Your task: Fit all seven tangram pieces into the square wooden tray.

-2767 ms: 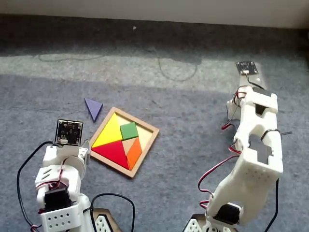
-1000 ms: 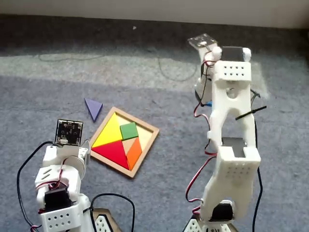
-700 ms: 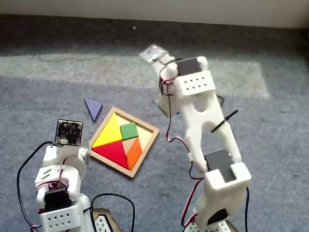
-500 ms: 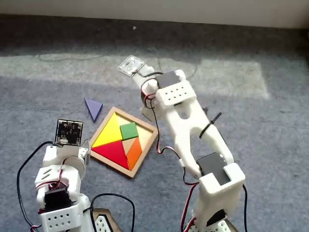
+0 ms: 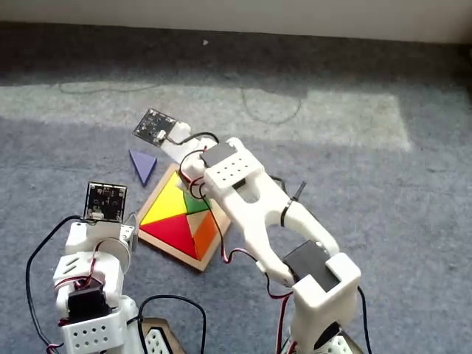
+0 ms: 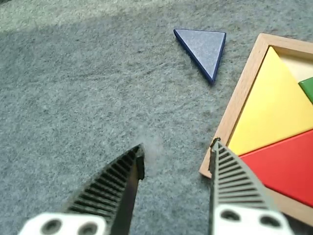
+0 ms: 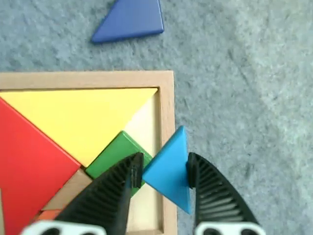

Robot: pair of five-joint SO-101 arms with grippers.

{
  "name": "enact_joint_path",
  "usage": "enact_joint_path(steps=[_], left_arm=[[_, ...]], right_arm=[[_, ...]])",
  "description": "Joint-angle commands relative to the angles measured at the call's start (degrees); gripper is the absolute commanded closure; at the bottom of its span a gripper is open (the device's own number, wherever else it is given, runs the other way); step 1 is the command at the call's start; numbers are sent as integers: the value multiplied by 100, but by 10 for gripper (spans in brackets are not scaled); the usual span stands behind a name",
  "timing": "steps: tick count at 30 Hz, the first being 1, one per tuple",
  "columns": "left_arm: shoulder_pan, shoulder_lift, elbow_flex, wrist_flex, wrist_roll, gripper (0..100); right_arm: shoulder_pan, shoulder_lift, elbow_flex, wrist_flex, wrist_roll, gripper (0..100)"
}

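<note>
The right claw [image 7: 164,159] is clamped on a light blue triangle [image 7: 171,178], held over the edge of the tray [image 7: 167,107] beside the green square [image 7: 115,156]. The yellow triangle [image 7: 83,115], red triangle [image 7: 29,161], orange piece [image 5: 203,232] and a plain wood triangle also lie inside, so five are placed. Bare wood beside the green square looks like the open slot. A dark blue triangle [image 7: 129,19] waits on the carpet [image 7: 254,73] just outside. The left claw [image 6: 176,152] gapes wide and empty at a tray corner, clear of the work.
</note>
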Motion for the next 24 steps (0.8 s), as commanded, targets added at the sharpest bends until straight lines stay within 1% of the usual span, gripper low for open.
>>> enact_joint_path(steps=[1,8,15,18,24], left_arm=[[-66,-75,-92,9,26,770],[-66,-75,-92,9,26,770],[-66,-75,-92,9,26,770],[-57,-75,-92,9,26,770],[-48,-75,-92,9,26,770]], right_arm=[[-92,-303,-31,-356,79,889],[-110,470,-127,-347,141,881],[-268,532,-251,-338,193,723],[-295,497,-251,-338,193,689],[-312,391,-681,488,193,687]])
